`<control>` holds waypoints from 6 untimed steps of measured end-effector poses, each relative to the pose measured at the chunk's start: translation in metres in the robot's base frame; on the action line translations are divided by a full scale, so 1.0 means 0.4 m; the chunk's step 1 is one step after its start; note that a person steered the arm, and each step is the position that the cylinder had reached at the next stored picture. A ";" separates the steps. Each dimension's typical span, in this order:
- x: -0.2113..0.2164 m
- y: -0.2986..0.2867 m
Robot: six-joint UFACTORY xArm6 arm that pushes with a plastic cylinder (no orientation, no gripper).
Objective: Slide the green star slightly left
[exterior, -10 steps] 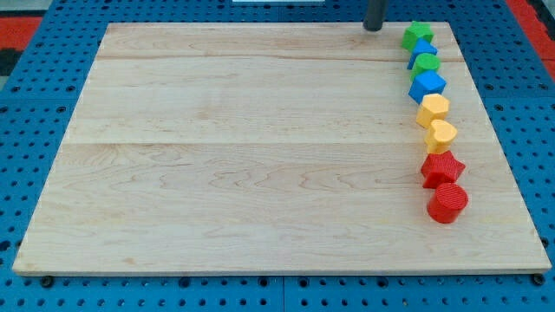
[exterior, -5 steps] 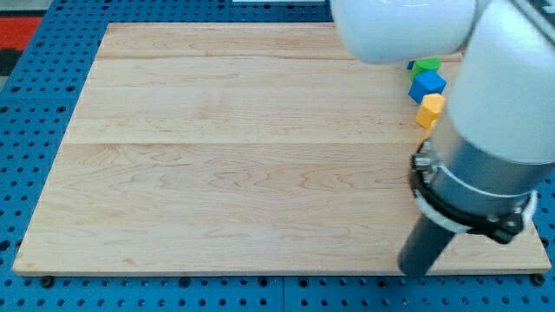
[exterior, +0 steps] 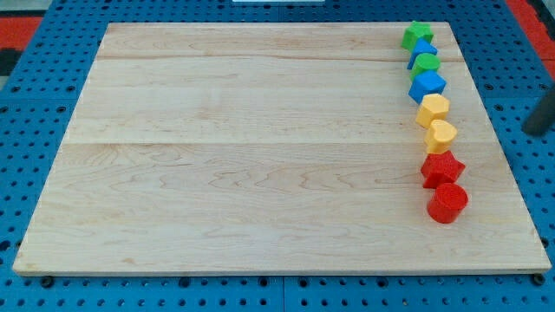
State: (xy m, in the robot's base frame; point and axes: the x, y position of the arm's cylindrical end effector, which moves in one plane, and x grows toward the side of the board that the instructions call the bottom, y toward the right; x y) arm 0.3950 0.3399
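green star (exterior: 417,35): being seen at column's top, touching a blue block (exterior: 423,49);
my tip (exterior: 538,129): being held off-board, well right of green star; fingers: none fitted

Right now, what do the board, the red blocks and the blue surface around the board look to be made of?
The board looks like pale wood with a matt finish: grain lines and plank seams show. The red star and red cylinder look like matt plastic, with fine ridges that may be print layers. The blue surface looks like a rigid perforated panel; metal or plastic, I cannot tell.
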 end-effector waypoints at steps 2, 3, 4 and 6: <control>-0.452 -0.020; -0.470 -0.035; -0.461 -0.163; -0.459 -0.254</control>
State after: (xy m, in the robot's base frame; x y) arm 0.2115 0.2382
